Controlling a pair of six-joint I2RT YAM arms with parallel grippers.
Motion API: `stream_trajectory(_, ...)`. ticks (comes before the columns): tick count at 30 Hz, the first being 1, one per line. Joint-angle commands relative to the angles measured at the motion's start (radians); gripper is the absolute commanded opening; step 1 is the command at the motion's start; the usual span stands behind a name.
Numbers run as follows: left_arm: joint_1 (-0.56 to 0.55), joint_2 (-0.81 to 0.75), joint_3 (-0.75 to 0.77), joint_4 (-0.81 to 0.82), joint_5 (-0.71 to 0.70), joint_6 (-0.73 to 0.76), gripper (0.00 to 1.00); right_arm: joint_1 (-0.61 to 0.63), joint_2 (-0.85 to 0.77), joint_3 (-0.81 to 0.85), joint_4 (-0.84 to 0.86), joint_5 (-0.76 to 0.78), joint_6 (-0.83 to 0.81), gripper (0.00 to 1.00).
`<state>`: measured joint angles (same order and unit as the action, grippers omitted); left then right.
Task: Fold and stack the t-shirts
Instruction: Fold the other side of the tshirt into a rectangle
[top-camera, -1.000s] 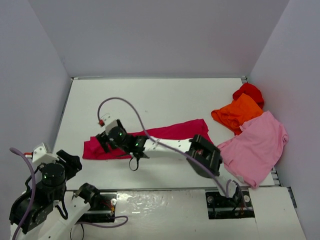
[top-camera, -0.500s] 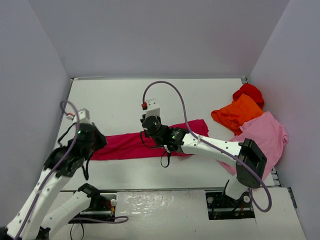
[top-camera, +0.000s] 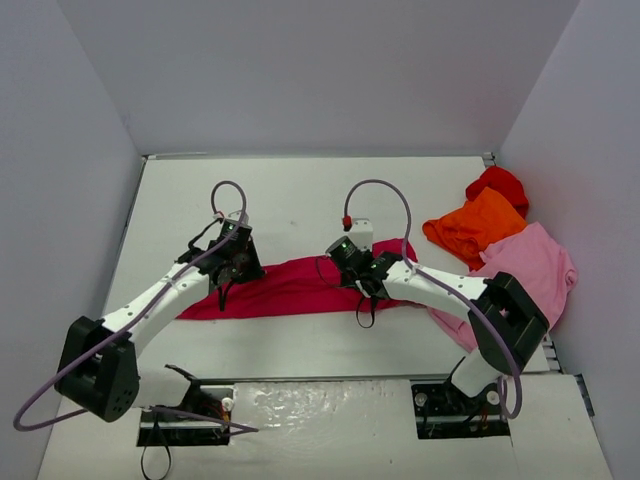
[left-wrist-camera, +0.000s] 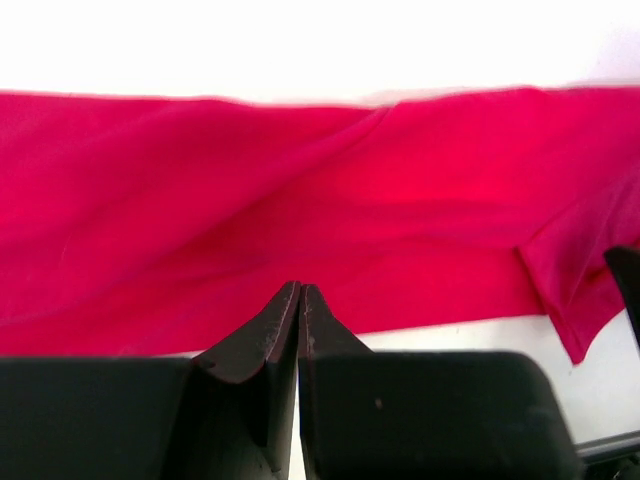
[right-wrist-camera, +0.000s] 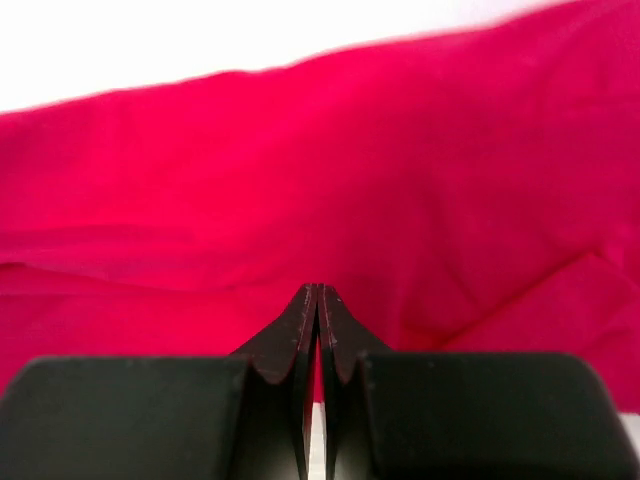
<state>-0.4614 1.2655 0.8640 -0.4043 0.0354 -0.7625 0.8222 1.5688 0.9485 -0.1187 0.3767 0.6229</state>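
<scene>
The crimson-magenta cloth t-shirt (top-camera: 290, 285) lies spread as a long strip across the middle of the white table (top-camera: 300, 195). Since half a second ago, both arms have been shifted rightwards along it. The left gripper (left-wrist-camera: 300, 292) and right gripper (right-wrist-camera: 317, 292) are pressed together at its near edge; whether cloth is pinched cannot be told.

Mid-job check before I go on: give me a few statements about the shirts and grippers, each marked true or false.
1. The left gripper and the right gripper are both shut. True.
2. The crimson t-shirt is folded into a square. False: it lies as a long strip across the table.
3. The orange t-shirt lies at the table's left. False: it lies at the right, between the red t-shirt and the light pink t-shirt.
4. Both grippers are at the crimson t-shirt. True.
</scene>
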Motion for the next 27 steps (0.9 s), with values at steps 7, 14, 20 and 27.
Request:
stream_trajectory(7,0.036,0.312,0.179,0.229,0.158,0.049,0.0,-0.029,-0.015,-0.072,-0.115,-0.013,0.155,0.0)
stream_trajectory(14,0.037,0.353,0.085,0.337,0.212,0.003,0.0,-0.026,0.014,-0.16,-0.125,-0.111,0.204,0.0)
stream_trajectory(20,0.035,0.334,0.019,0.363,0.248,-0.023,0.0,-0.027,0.044,-0.176,-0.125,-0.104,0.233,0.0)
stream_trajectory(27,0.026,0.061,-0.084,0.262,0.127,-0.031,0.0,-0.027,-0.059,-0.127,-0.136,0.031,0.297,0.0)
